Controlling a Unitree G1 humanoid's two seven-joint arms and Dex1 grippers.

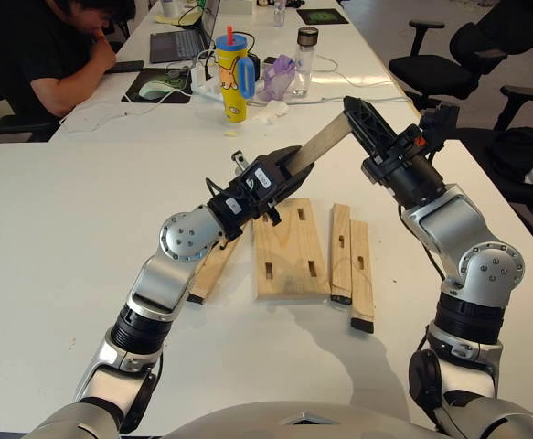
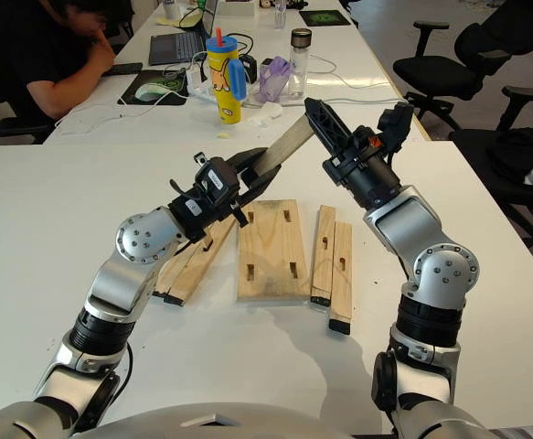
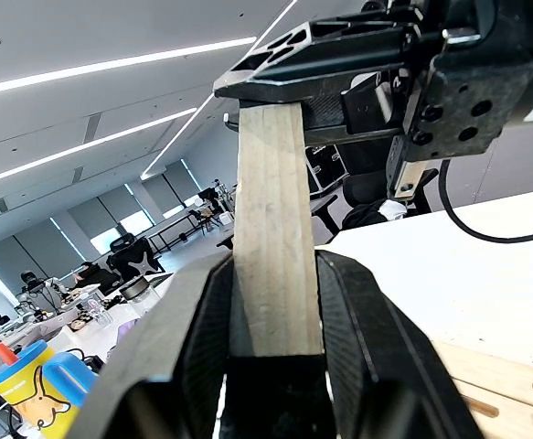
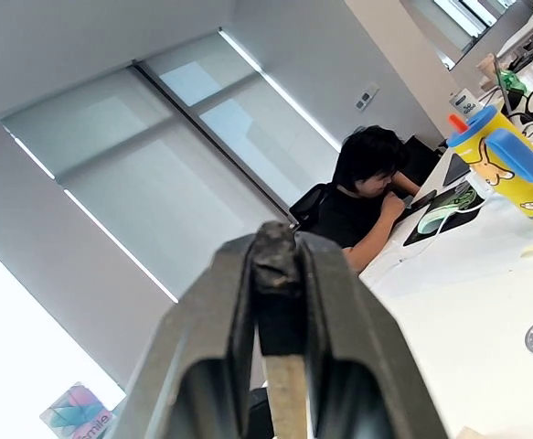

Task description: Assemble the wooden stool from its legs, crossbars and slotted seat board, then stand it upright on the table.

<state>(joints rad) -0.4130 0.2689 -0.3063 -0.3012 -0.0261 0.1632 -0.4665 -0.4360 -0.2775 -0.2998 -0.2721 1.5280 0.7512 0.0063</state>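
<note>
Above the white table (image 1: 83,210), both arms meet over the middle of the work area and hold one wooden bar (image 1: 325,139) between them in the air. The left arm comes up from the near left with its elbow bent, and its forearm slants forward and inward. The left gripper (image 1: 292,163) is clamped on the lower end of the bar. In the left wrist view its two dark fingers (image 3: 202,338) press against the bar's opposite sides.

The right arm rises from the near right and bends at the elbow, and its forearm leans forward and toward the centre. The right gripper (image 1: 353,110) is closed on the bar's upper end. In the right wrist view its fingers sit tight on the wood. The bar runs at a slant, low at the left gripper and high at the right one, well clear of the tabletop.

Below it the slotted seat board (image 1: 291,251) lies flat on the table. Narrow slotted pieces (image 1: 340,247) lie side by side just to its right. More wooden pieces (image 2: 188,265) lie to its left, partly under the left forearm.
</note>
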